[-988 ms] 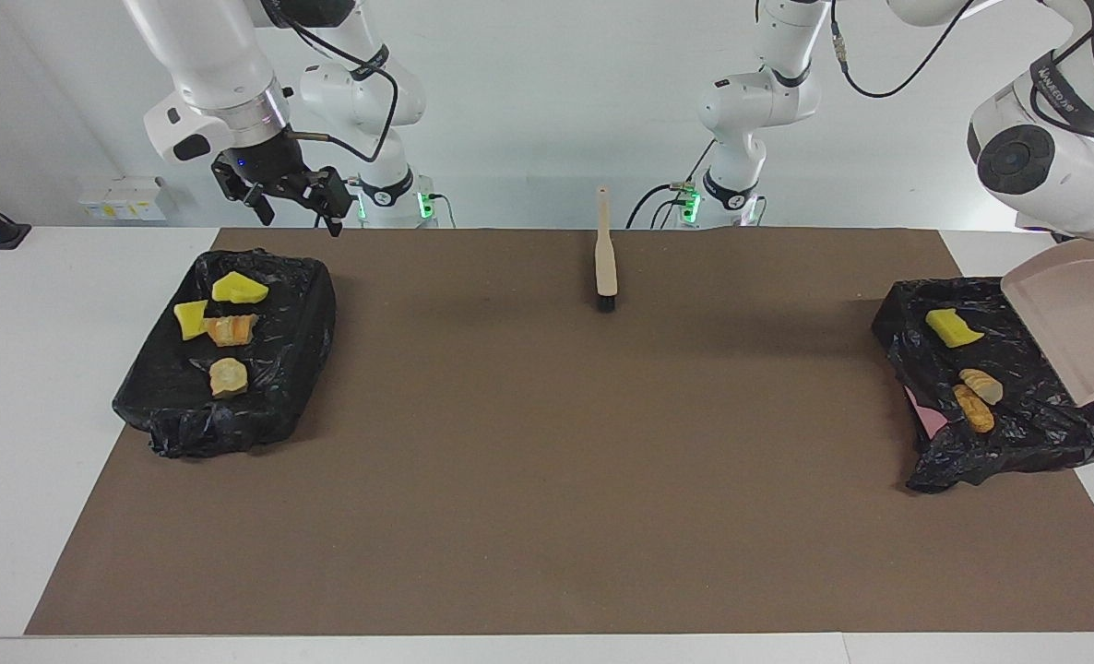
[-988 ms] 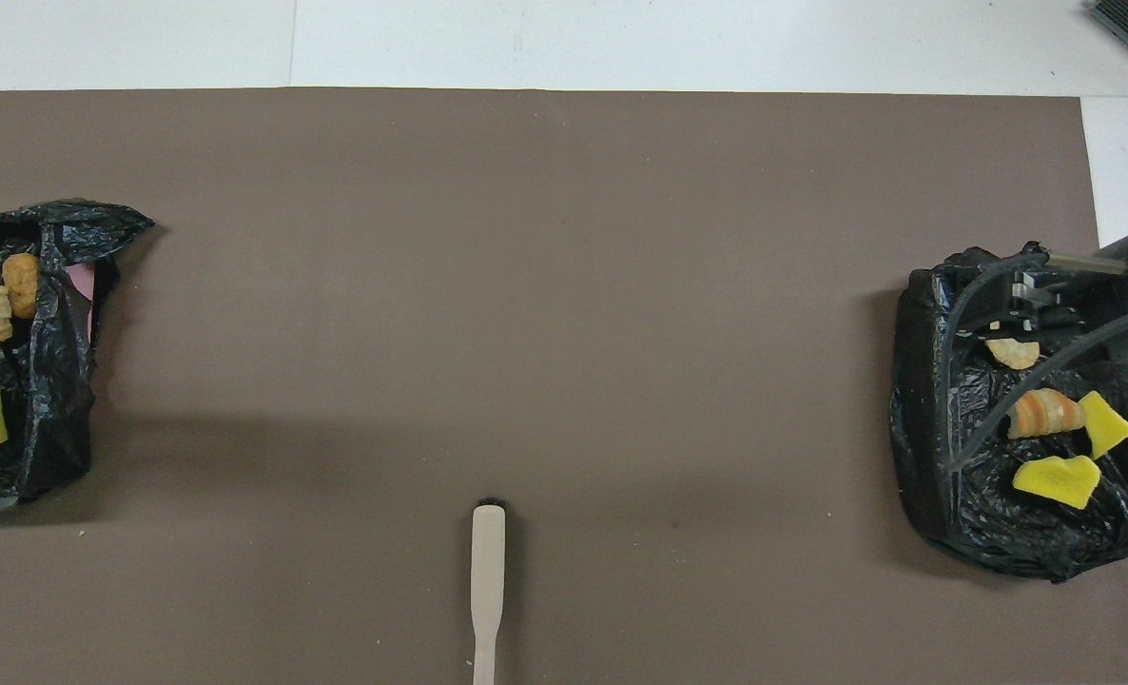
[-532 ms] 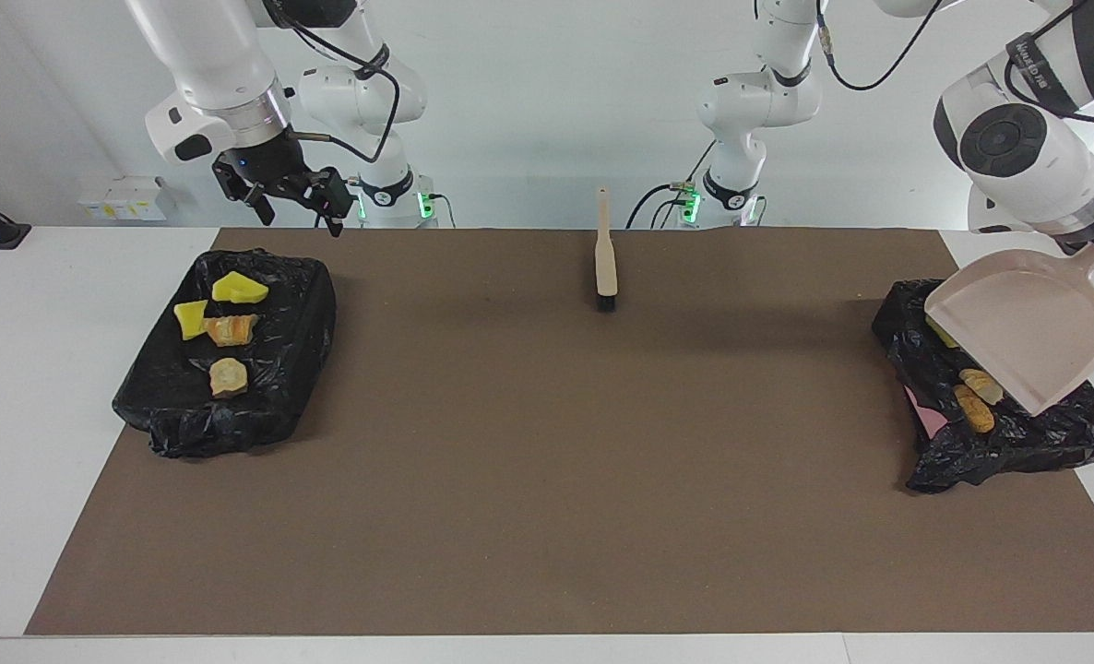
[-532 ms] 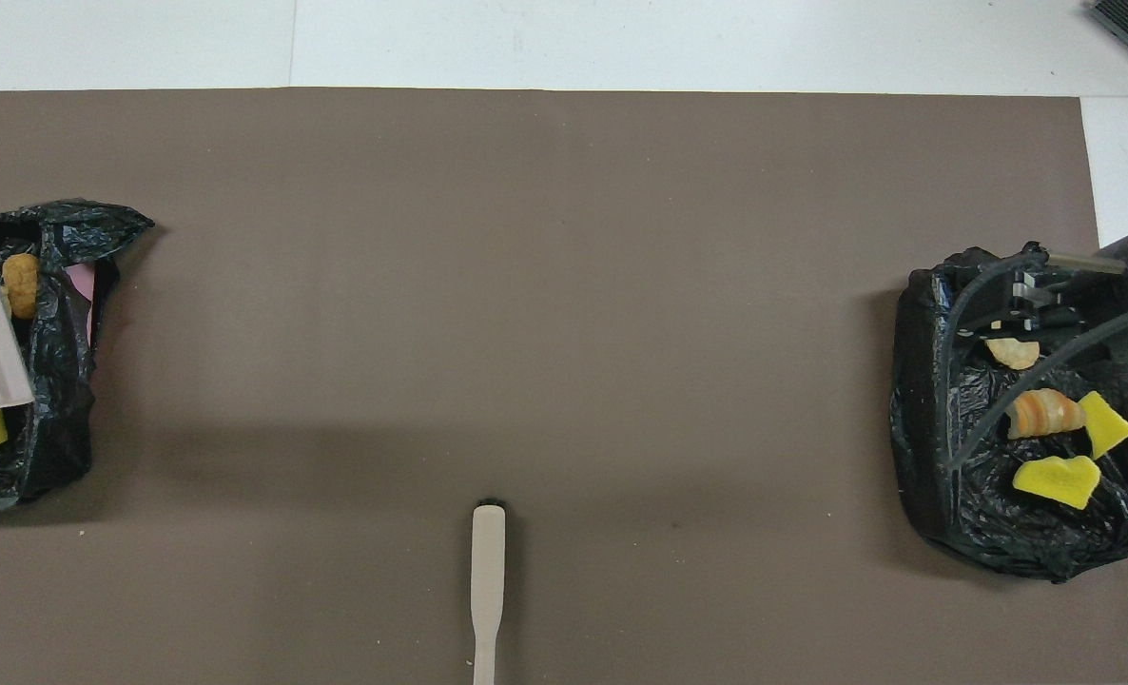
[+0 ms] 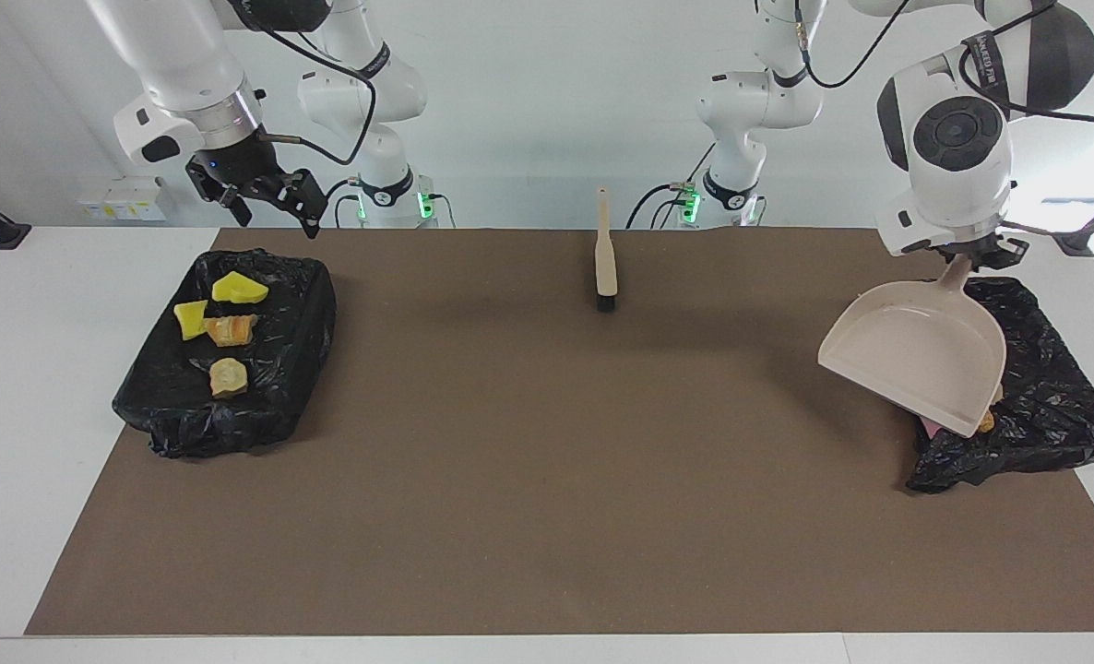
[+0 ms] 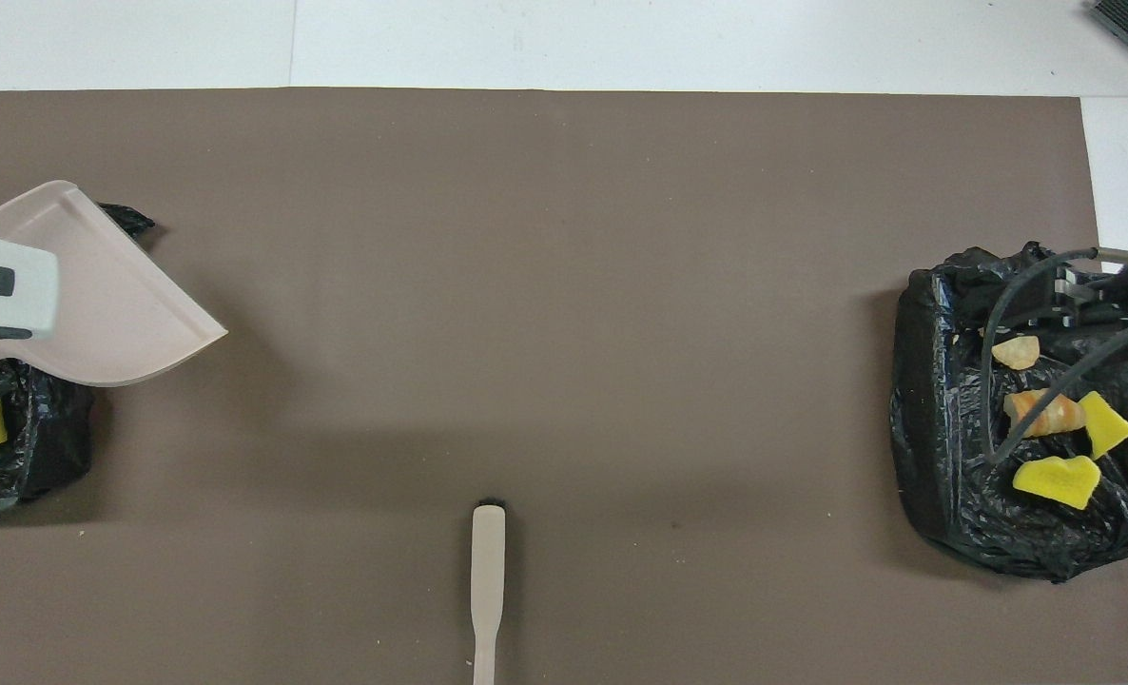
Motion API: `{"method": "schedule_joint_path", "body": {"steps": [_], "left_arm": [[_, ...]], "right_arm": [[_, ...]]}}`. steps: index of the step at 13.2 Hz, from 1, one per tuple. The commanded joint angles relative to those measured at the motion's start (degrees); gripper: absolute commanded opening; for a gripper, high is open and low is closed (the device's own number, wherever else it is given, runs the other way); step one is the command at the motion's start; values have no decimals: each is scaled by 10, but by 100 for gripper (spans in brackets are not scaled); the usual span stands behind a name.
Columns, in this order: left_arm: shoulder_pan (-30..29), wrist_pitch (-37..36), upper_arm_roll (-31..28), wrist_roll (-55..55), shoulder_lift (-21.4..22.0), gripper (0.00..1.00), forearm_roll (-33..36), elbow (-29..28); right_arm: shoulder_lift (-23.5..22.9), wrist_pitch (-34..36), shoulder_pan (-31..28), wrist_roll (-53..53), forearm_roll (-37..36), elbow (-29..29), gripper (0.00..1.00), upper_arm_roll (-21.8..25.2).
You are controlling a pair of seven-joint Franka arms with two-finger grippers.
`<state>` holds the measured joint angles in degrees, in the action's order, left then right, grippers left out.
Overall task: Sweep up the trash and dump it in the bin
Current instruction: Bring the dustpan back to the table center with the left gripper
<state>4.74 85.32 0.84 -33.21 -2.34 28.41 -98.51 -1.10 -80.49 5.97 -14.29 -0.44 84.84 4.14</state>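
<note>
While apparently gripped, dustpan (image 5: 916, 355) overhanging mat (image 5: 547, 480).

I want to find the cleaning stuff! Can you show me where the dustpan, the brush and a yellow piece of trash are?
dustpan (image 5: 911, 355): facing view, middle of its scoop.
brush (image 5: 605, 263): facing view, on its pale handle.
yellow piece of trash (image 5: 239, 289): facing view, middle of the lump.

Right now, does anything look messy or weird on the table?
Nothing spilled. The trash pieces lie on a black bag, more in the other bag. The left gripper holds the empty dustpan tilted in the air.
</note>
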Motion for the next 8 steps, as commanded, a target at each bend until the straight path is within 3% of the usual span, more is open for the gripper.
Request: {"method": "schedule_joint_path", "body": {"steps": [1,8], "left_arm": [[9,0,-7,80,21,0,-77,-14],[73,55,0,270,16,0,-222,-23]], "right_arm": [[-3,18,-18,21,-11,-8,100,-18],[-15,23,-24,21,-17,-21,100,-40]]}}
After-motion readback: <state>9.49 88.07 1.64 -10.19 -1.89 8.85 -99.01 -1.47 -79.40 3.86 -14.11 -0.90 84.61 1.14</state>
